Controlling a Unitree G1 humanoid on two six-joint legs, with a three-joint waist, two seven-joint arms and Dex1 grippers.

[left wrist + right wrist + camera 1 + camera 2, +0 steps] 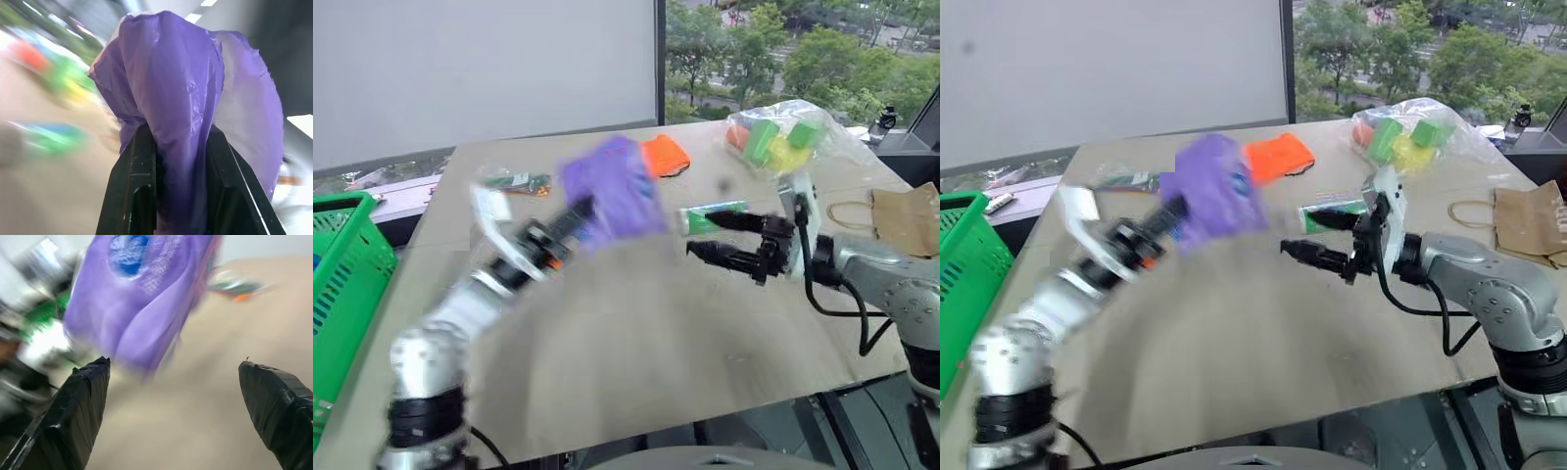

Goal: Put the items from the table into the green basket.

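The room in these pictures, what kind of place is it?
Probably an upper-floor office or lab: a large window overlooks treetops, and a beige wood-look table holds test goods beside a green plastic basket.

Bright, even daylight comes from the window behind the counter (636,362), with soft, faint shadows. Motion blur smears the left arm and the purple tissue pack (612,191). Both wrist views have streaked backgrounds, perhaps from camera motion.

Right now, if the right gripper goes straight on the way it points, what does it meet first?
Most likely the purple tissue pack, which the left gripper holds above the table. The right gripper is open and points across at it. How far away the pack is, I cannot tell.
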